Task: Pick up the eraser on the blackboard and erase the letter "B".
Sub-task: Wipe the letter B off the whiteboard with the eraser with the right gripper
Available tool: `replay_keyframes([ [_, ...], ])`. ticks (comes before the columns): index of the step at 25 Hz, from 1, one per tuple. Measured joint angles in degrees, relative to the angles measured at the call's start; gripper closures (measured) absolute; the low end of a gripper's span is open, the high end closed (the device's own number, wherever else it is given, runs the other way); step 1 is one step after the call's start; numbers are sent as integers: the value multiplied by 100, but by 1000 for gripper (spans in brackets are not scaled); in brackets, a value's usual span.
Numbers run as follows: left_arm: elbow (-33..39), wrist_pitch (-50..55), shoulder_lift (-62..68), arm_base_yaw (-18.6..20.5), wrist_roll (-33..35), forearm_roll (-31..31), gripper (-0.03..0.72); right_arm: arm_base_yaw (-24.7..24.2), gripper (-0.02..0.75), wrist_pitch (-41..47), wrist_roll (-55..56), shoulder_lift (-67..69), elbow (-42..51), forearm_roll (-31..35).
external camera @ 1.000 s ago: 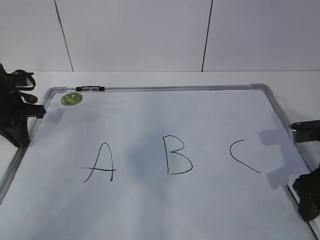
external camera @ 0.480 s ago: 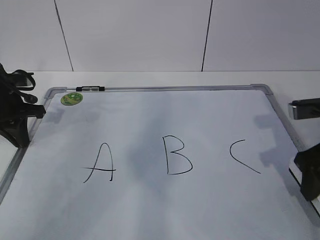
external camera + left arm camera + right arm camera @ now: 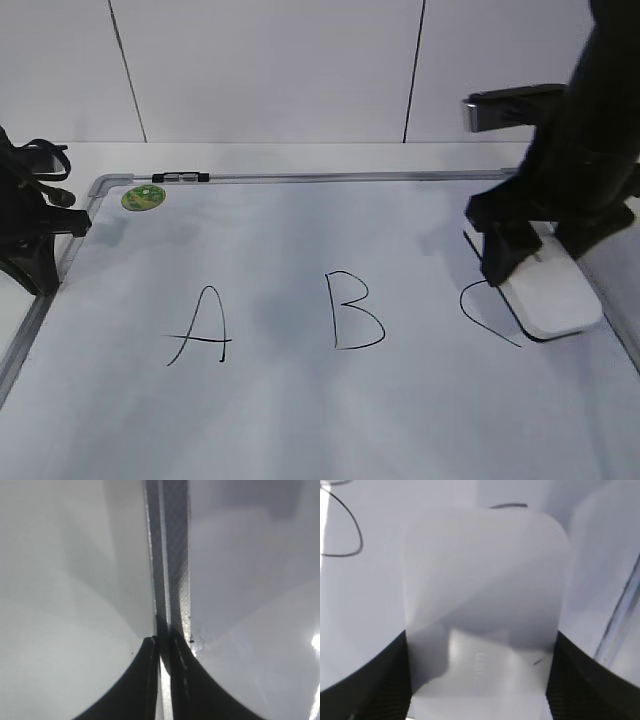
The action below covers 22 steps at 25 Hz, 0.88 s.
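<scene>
The blackboard [image 3: 300, 420] is a white board with a silver frame, and "A", "B" and "C" are drawn on it. The letter "B" [image 3: 356, 310] stands whole in the middle. My right gripper [image 3: 535, 252] is shut on the eraser [image 3: 556, 296], a white rounded block. It holds the eraser low over the right part of the "C" [image 3: 478, 318], to the right of the "B". The right wrist view shows the eraser [image 3: 480, 590] between the two black fingers of the right gripper [image 3: 480, 680]. My left gripper [image 3: 40, 262] is shut and empty over the board's left frame [image 3: 170, 570].
A black-and-silver marker [image 3: 180, 178] lies on the top frame beside a round green sticker [image 3: 143, 196]. The "A" [image 3: 203, 328] is left of the "B". White wall panels stand behind the board. The right arm rises over the board's right side.
My right arm has swung from the board's right edge up and left over the "C". The white eraser now shows in its jaws. The left arm has not moved.
</scene>
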Motion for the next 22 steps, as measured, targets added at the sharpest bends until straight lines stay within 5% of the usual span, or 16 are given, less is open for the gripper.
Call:
replay_keyframes([
  [11, -13, 22, 0, 0, 0, 0, 669, 547, 203, 34, 197, 1684, -1811, 78],
  [22, -13, 22, 0, 0, 0, 0, 669, 662, 203, 22, 219, 2516, -2128, 142],
])
